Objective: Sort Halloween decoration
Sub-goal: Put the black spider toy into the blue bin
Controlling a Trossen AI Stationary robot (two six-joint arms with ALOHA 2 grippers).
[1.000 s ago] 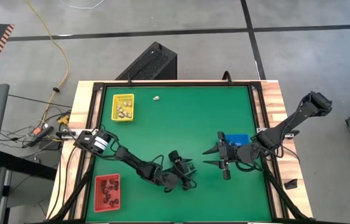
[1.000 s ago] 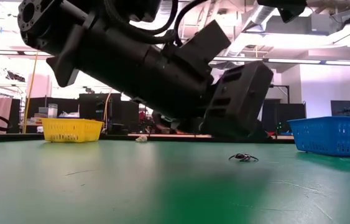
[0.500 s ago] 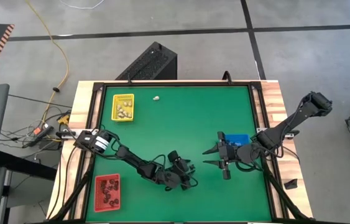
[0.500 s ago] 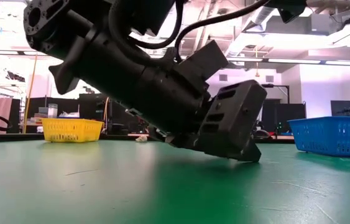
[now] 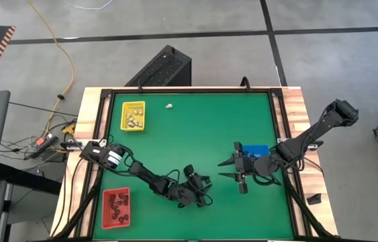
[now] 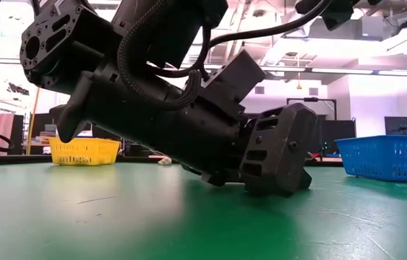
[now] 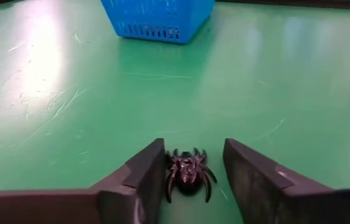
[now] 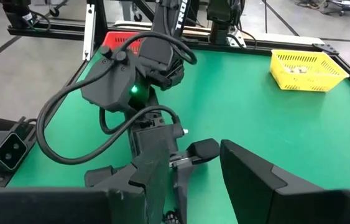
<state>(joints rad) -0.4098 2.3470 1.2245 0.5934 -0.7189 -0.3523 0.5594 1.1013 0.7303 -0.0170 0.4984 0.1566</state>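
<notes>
While the left gripper (image 7: 190, 180) sits low on the green worktop (image 5: 189, 128) near its front edge, its two fingers (image 7: 138, 180) stand on either side of a black toy spider (image 7: 188, 173), with gaps visible, so nothing is grasped. One whitish trinket (image 5: 169, 105) lies near the back edge, beside the yellow tray (image 5: 133, 115). By the blue tray (image 5: 256, 149) at the right edge, the right gripper (image 5: 229, 169) hovers, fingers apart and empty. Near the front-left corner sits the red tray (image 5: 116, 207).
</notes>
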